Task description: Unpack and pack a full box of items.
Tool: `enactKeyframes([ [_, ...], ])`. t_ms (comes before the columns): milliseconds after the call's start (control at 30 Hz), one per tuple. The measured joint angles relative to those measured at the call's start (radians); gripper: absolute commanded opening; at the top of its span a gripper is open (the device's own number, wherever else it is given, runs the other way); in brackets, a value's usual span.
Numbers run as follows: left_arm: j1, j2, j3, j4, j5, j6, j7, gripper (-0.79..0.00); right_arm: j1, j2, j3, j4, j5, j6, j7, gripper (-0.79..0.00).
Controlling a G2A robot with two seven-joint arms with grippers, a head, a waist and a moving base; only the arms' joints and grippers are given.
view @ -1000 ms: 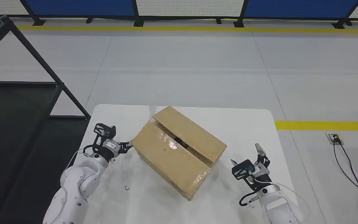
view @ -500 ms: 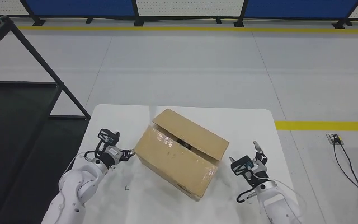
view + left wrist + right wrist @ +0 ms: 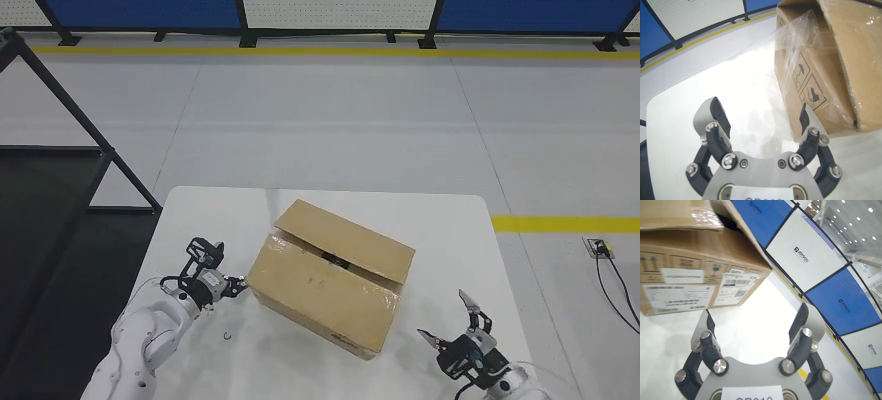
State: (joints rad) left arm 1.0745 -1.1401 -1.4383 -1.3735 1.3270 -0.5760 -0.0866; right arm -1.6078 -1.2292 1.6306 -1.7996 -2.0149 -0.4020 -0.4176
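Note:
A brown cardboard box (image 3: 330, 275) lies at an angle in the middle of the white table (image 3: 440, 225), its top flaps slightly parted along a dark gap. Loose clear tape (image 3: 791, 37) hangs off one corner. My left gripper (image 3: 226, 270) is open at the box's left end; in the left wrist view, the gripper (image 3: 761, 108) has one fingertip (image 3: 804, 115) against the box (image 3: 829, 66) wall. My right gripper (image 3: 455, 325) is open near the table's front right, a short way off the box's labelled side (image 3: 696, 262), with nothing between the fingers (image 3: 755, 311).
A small dark ring-like bit (image 3: 228, 335) lies on the table in front of the left arm. A black metal frame (image 3: 60, 100) stands beyond the table's left side. Bare tabletop lies behind and to the right of the box.
The box has slid and turned toward the right front. My left gripper followed it rightward. My right gripper has drawn back toward the table's front edge.

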Motion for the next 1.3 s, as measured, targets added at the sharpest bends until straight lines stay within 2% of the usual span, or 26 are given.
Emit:
enactKeyframes([
  [133, 0.005, 0.001, 0.017, -0.012, 0.020, -0.003, 0.005, 0.000, -0.019, 0.010, -0.016, 0.015, -0.036, -0.047, -0.101, 0.000],
  [333, 0.011, 0.003, 0.027, -0.016, 0.035, 0.001, 0.013, 0.000, -0.024, 0.012, -0.031, 0.018, -0.034, -0.039, -0.123, 0.000],
  [533, -0.027, -0.007, 0.032, 0.022, 0.000, 0.141, 0.025, 0.000, -0.025, 0.011, -0.039, 0.019, -0.019, -0.042, -0.117, 0.000],
  [633, -0.034, -0.011, 0.054, 0.035, 0.006, 0.161, 0.037, 0.000, -0.021, 0.014, -0.055, 0.027, -0.005, -0.076, -0.118, 0.000],
  [800, -0.028, -0.014, 0.078, 0.042, 0.021, 0.159, 0.050, 0.000, -0.012, 0.019, -0.075, 0.045, 0.018, -0.110, -0.138, 0.000],
  [1133, -0.007, -0.008, 0.077, 0.026, 0.032, 0.113, 0.058, 0.000, 0.038, 0.012, -0.140, 0.073, 0.169, -0.106, -0.042, 0.000],
  [1300, 0.004, -0.006, 0.078, 0.020, 0.034, 0.104, 0.058, 0.000, 0.061, 0.011, -0.154, 0.092, 0.216, -0.101, -0.032, 0.000],
])
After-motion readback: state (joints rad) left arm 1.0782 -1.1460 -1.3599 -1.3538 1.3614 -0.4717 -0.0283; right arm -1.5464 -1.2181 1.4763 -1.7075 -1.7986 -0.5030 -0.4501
